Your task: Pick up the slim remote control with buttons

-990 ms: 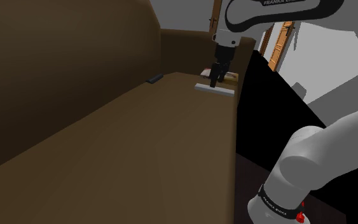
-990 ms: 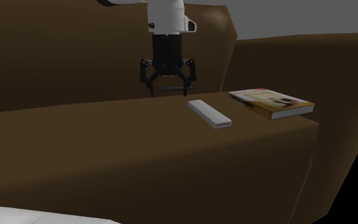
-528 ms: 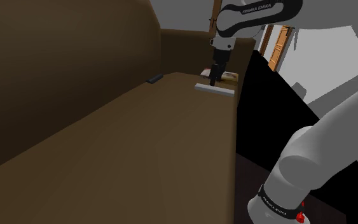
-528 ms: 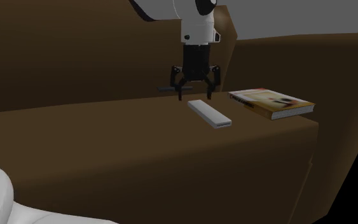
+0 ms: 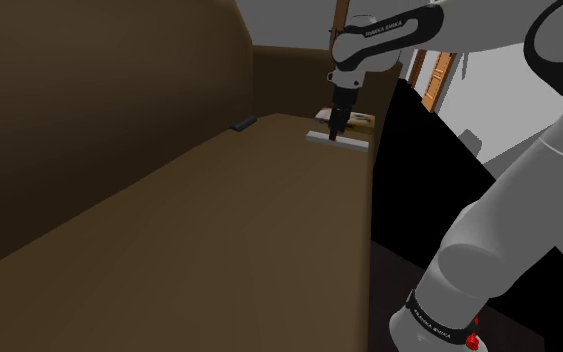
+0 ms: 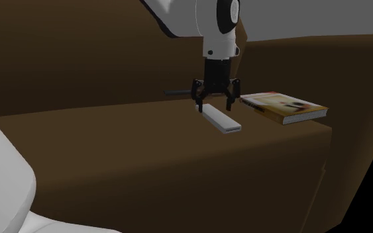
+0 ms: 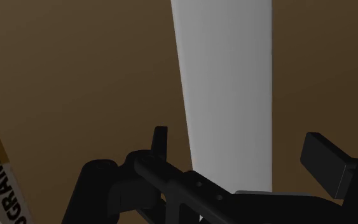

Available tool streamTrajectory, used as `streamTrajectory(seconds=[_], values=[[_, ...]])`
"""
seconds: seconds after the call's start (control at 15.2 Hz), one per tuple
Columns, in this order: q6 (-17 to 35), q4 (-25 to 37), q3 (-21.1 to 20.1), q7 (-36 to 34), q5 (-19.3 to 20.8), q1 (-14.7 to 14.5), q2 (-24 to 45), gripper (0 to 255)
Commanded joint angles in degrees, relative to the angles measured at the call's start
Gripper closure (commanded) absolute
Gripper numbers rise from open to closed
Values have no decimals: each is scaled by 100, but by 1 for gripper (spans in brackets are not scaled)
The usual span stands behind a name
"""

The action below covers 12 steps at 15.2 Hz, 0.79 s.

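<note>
A: What's the surface?
B: A brown sofa seat, backrest behind, grey wall above.
A: And on it?
B: From the second exterior view's left: a small dark bar by the backrest, the grey remote lying flat, a book.
A: The arm?
B: Upright, tool open, fingers either side of the remote's backrest end, not touching.

Brown sofa, tall backrest, armrest at far end. Grey wall behind. Black area past seat's front edge, wooden frame beyond. Dim light.
</note>
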State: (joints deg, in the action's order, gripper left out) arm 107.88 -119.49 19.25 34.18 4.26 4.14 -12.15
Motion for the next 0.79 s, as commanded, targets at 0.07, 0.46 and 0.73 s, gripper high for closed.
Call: streamTrajectory(seconds=[0.07, 0.46, 0.73], values=[[221, -172, 17, 14, -7, 5, 47, 0], [262, -209, 19, 13, -7, 5, 52, 255], [263, -208, 18, 13, -7, 5, 53, 255]])
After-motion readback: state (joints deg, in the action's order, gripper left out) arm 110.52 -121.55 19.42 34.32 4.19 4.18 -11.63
